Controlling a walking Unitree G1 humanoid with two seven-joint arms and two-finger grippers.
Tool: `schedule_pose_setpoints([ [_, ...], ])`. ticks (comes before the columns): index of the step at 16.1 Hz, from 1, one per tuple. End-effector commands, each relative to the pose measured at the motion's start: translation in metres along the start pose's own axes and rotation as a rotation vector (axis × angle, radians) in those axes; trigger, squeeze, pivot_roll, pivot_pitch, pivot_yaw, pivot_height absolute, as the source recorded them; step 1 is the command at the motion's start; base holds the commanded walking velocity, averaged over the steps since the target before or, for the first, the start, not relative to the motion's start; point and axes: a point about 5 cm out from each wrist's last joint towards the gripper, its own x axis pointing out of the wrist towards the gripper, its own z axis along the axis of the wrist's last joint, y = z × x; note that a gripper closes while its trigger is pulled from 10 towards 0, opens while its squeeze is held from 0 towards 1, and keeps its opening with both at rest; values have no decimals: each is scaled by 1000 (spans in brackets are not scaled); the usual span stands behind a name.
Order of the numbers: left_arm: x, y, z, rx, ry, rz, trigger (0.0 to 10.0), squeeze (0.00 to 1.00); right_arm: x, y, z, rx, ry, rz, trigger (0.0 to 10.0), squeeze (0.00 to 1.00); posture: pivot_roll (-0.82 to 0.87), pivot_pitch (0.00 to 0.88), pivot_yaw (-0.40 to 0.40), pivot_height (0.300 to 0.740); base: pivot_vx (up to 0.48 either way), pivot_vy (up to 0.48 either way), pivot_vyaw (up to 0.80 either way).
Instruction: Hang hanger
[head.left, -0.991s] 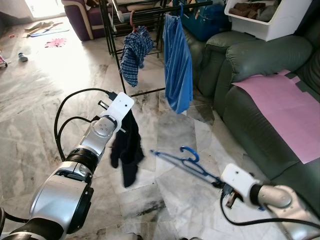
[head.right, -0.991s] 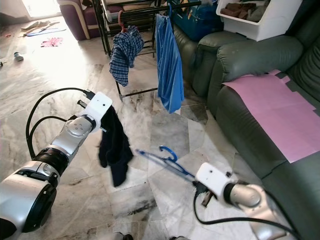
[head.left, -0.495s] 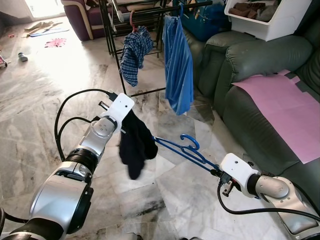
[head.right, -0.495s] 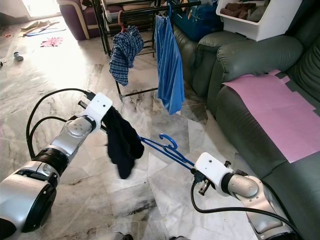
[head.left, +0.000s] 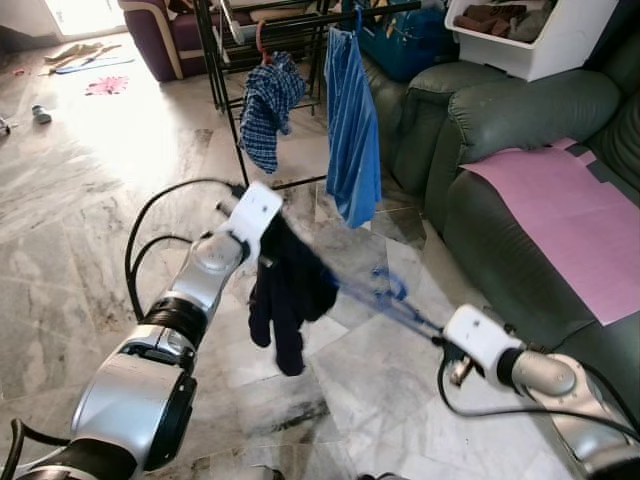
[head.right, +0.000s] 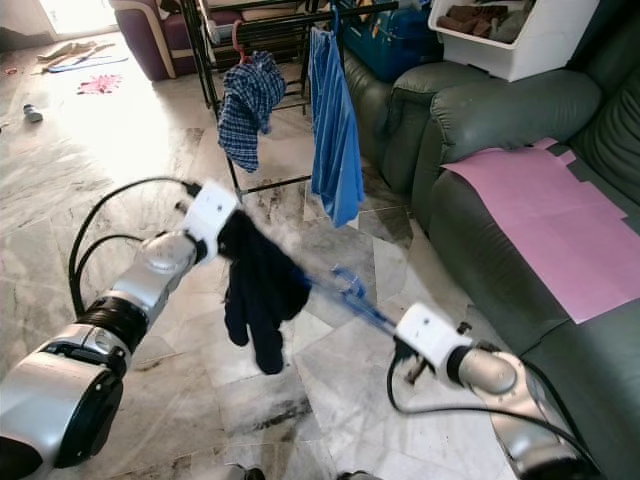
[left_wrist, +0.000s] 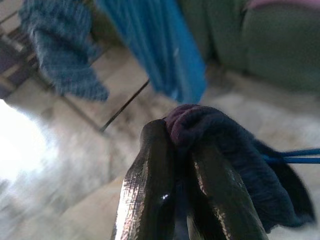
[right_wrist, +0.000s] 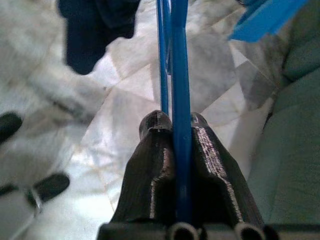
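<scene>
Right wrist view: right hand (right_wrist: 176, 132) is clamped on the blue hanger (right_wrist: 178, 75), near right, steadying it. Left hand (left_wrist: 177, 137) pinches the dark garment (head.left: 290, 290) against the hanger's end for threading. Drying rack (head.left: 225, 60) stands far.

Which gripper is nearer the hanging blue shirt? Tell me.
Left. The left gripper, clamping the dark garment, sits just short of the blue shirt; the right gripper, holding the blue hanger, is farther back.

Counting the things in the room

One blue hanger (head.right: 345, 290), one dark cloth (head.right: 258, 290), two clothes on the rack: one checked shirt (head.left: 268, 110) and one blue cloth (head.left: 352, 135). One pink sheet (head.left: 565, 215), one white box (head.left: 525, 30), two grippers.
</scene>
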Motion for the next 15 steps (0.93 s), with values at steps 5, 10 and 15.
schedule_pose_setpoints([
  [5, -15, -10, 69, -188, -446, -221, 10000, 0, 14, 1, -29, 492, 28, -78, 10000, 0, -45, 78, -39, 740, 0, 0, 0],
  [10, -17, -33, 65, 13, -460, -252, 10000, 0, 10, 6, -26, 441, 28, -2, 10000, 0, -58, 83, -38, 740, 0, 0, 0],
  [15, -4, -12, 14, 36, -122, -23, 10000, 0, -34, 12, -17, 128, 42, 291, 10000, 0, -83, 88, -21, 740, 0, 0, 0],
])
